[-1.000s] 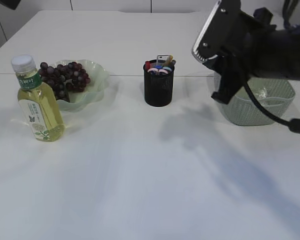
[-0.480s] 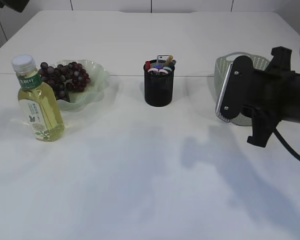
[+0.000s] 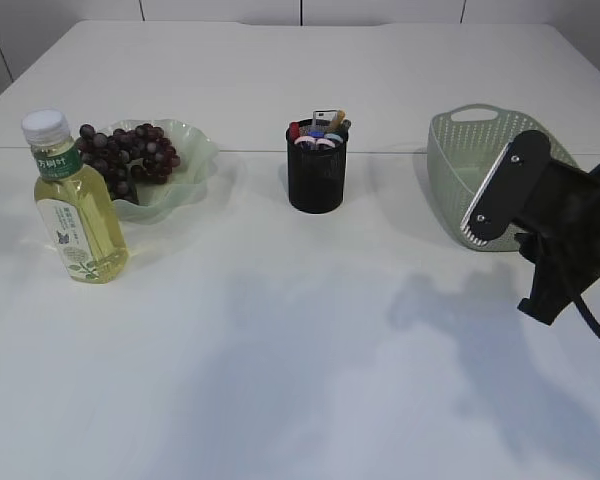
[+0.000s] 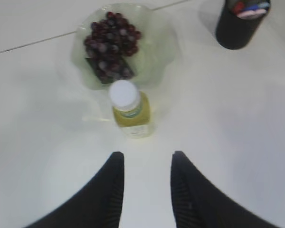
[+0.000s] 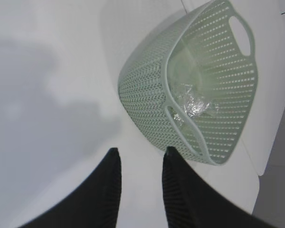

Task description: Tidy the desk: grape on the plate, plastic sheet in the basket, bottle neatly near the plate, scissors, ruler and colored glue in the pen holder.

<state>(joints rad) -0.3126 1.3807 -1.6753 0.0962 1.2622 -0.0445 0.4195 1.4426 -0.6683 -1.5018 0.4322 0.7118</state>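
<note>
The clear plastic bottle of yellow-green drink with a white cap point(image 3: 72, 200) stands upright, long axis vertical, just in front of the pale green scalloped plate point(image 3: 195, 160), touching its near rim or nearly so, the dark grapes point(image 3: 130, 155) behind it. It looks heavy, stiff and smooth; the waist under the label seems the safest hold. The left gripper point(image 4: 146, 164) hangs open and empty nearer than the bottle. The right gripper point(image 5: 141, 159), also parted and empty, hovers beside the green perforated basket point(image 5: 147, 90), where the crumpled clear plastic sheet point(image 5: 192, 102) lies.

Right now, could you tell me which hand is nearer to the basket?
The right hand. It hangs open just beside the basket, which holds the plastic sheet. The left hand hangs by the bottle, across the table.
</note>
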